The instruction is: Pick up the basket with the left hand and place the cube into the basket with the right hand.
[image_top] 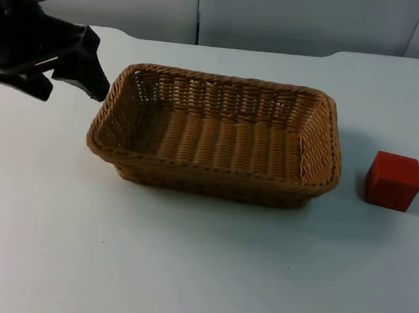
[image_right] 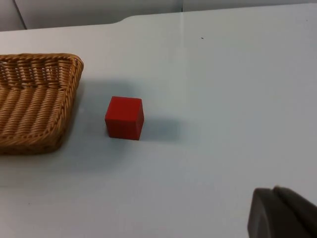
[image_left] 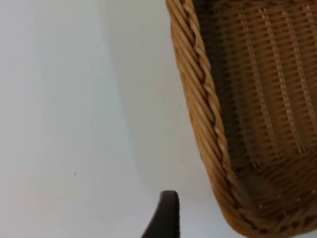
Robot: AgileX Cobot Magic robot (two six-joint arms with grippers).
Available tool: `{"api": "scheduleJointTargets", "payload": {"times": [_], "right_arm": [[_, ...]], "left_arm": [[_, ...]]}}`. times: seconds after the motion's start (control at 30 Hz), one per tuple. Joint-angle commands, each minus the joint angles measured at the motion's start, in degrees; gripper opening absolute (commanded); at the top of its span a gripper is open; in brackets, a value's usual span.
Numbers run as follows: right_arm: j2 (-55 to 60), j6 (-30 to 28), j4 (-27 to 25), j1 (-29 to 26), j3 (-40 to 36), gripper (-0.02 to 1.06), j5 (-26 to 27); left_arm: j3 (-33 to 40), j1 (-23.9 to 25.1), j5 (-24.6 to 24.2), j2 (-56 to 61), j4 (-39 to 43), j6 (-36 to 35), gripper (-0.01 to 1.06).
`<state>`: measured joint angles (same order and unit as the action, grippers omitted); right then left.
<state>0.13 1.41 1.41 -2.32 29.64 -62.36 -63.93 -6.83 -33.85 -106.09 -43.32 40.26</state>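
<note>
Two risks I see: my left gripper (image_top: 92, 82), whose grip state I cannot tell, hovers at the basket's (image_top: 219, 132) nine o'clock rim and could shove it, while the red cube (image_top: 393, 180) sits untouched at three o'clock on the table (image_top: 186, 271).

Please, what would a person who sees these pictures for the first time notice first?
A large woven basket stands empty in the middle of the white table. A small red cube sits on the table apart from the basket's right end. The left hand hovers beside the basket's left rim, not touching it.
</note>
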Motion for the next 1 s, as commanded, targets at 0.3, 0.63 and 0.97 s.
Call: {"api": "scheduleJointTargets", "payload": {"times": [0.3,0.63,0.97], "right_arm": [[-0.1,0.1,-0.2,0.1,-0.4,0.0,0.6],[-0.1,0.1,-0.2,0.1,-0.4,0.0,0.6],[-0.1,0.1,-0.2,0.1,-0.4,0.0,0.6]], "left_arm": [[-11.3,-0.2,-1.2,-11.4,0.4,0.3,0.76],[-16.0,-0.2,-1.1,-19.9,-0.4,0.3,0.7],[-16.1,0.0,2.5,-21.1,-1.5,-3.1,0.0]]}}
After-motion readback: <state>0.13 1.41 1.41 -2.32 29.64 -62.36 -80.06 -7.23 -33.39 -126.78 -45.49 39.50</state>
